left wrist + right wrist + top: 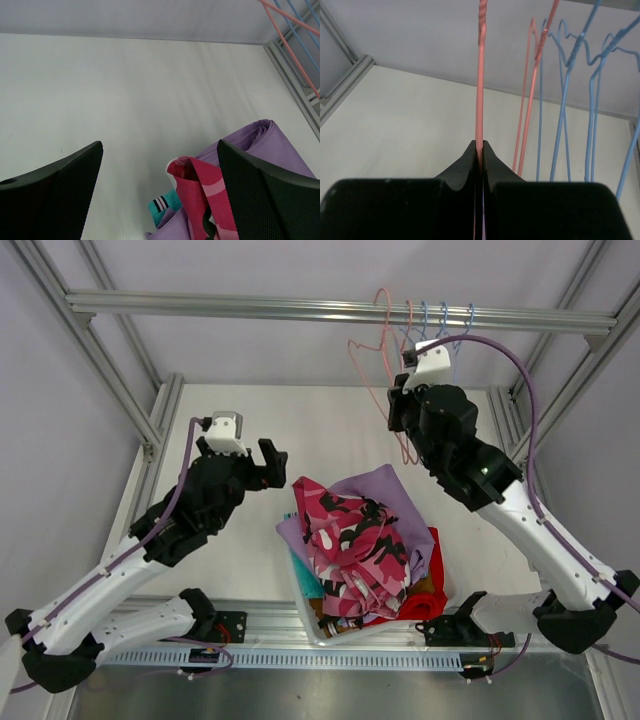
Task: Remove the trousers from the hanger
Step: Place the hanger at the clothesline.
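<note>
Several trousers lie piled in a white bin [304,602] at the front middle: pink camouflage [355,540] on top, lilac [395,493], red [432,558], mustard-brown [428,602] and teal [308,580] beneath. In the left wrist view the camouflage [202,187], lilac [262,142] and teal [165,206] pairs show. My right gripper [480,146] is shut on a bare pink wire hanger [480,75] hanging from the top rail [300,308]; it also shows in the top view [397,400]. My left gripper [272,465] is open and empty, left of the pile.
Another pink hanger [532,90] and several blue hangers [580,100] hang bare on the rail to the right of the held one. Aluminium frame posts [95,350] stand at both sides. The white tabletop [115,100] lies behind the bin.
</note>
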You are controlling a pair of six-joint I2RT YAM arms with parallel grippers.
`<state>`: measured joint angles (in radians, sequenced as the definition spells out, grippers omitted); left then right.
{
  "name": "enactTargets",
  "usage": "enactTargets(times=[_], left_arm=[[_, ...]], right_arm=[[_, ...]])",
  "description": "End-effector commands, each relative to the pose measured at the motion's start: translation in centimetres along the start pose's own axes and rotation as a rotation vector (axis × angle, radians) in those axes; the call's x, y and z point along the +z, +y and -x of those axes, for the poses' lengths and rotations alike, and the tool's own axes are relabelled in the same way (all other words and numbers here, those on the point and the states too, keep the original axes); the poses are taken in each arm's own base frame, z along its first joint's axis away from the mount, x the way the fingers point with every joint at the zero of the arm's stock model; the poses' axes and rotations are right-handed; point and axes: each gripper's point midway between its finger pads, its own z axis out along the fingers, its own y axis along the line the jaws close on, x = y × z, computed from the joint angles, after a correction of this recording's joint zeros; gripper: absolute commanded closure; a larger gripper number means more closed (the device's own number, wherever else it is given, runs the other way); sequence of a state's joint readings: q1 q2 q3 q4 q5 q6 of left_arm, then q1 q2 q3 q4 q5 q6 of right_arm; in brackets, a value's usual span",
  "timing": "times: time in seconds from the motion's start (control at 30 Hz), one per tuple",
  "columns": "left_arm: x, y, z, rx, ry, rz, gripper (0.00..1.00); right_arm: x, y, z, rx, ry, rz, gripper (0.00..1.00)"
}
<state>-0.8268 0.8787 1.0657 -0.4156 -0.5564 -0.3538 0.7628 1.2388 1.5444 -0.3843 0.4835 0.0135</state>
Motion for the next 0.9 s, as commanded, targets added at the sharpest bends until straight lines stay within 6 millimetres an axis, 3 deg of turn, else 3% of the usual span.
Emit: enactTargets(times=[0.0, 0.2, 0.3, 0.6, 0.7, 0.73, 0.83, 0.87], left_arm=[[-0.5, -0.3, 2.1, -0.018, -0.062, -0.033, 0.01], [-0.8, 0.0, 2.2, -0.045, -0.061, -0.044, 0.01], [-0.8, 0.4, 2.4, -0.043, -0.068, -0.032, 0.01], [-0.4, 0.6, 2.2, -0.048, -0.056, -0.028, 0.01], [-0.3, 0.7, 2.0, -0.045, -0.050, -0.028, 0.01], [-0.3, 0.6, 2.1, -0.047, -0.054, -0.029, 0.00], [-0.1, 0.7, 2.0, -0.046, -0.051, -0.026, 0.01], [0.0, 0.7, 1.9, -0.043, -0.046, -0.023, 0.01]], right_arm=[[0.8, -0.6, 4.1, 0.040, -0.114, -0.039, 1.00], [3.3, -0.4, 3.4, 0.068, -0.115, -0.069, 1.00], [4.5, -0.4, 2.1, 0.076, -0.096, -0.084, 1.00], [5.8, -0.6, -4.8, 0.070, 0.018, -0.122, 0.98], [5.1, -0.4, -6.5, 0.078, 0.049, -0.098, 0.79], [4.9, -0.3, -6.7, 0.082, 0.057, -0.088, 0.61], [3.8, 0.0, -8.1, 0.090, 0.095, -0.065, 0.34], [3.5, -0.1, -8.7, 0.082, 0.112, -0.061, 0.29]])
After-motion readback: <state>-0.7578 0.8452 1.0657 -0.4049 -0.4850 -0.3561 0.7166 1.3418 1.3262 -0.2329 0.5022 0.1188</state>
